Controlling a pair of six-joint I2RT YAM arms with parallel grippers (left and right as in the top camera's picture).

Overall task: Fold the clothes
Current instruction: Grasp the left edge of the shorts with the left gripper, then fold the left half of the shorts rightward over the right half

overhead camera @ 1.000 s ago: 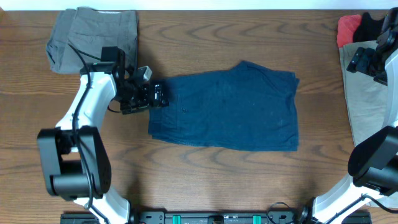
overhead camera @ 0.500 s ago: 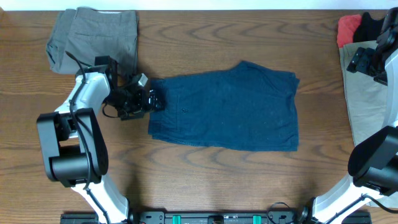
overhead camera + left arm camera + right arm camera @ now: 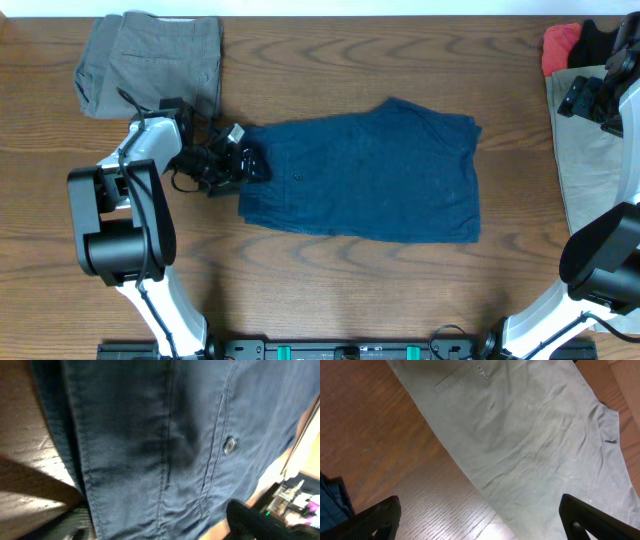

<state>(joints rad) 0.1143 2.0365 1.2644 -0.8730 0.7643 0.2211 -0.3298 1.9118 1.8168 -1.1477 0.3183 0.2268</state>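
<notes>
The dark navy shorts [image 3: 370, 180] lie flat in the middle of the table, waistband to the left. My left gripper [image 3: 252, 165] is low at the waistband edge. In the left wrist view the navy fabric [image 3: 150, 435] with a metal button [image 3: 229, 445] fills the frame, and the jaws [image 3: 160, 525] are wide apart with cloth between them, and it is closing. My right gripper [image 3: 590, 98] is open and empty above the khaki-beige garment [image 3: 590, 170], which also shows in the right wrist view [image 3: 530, 445] beyond the spread fingers [image 3: 480, 515].
Folded grey shorts [image 3: 150, 60] lie at the back left corner. A red piece [image 3: 560, 42] and a black piece [image 3: 600, 40] sit at the back right, behind the khaki garment. Bare wooden table [image 3: 330, 290] runs along the front.
My left arm has moved its elbow slightly toward the back. Its gripper stayed over the waistband and came down slightly lower. The right arm and the shorts have not moved.
</notes>
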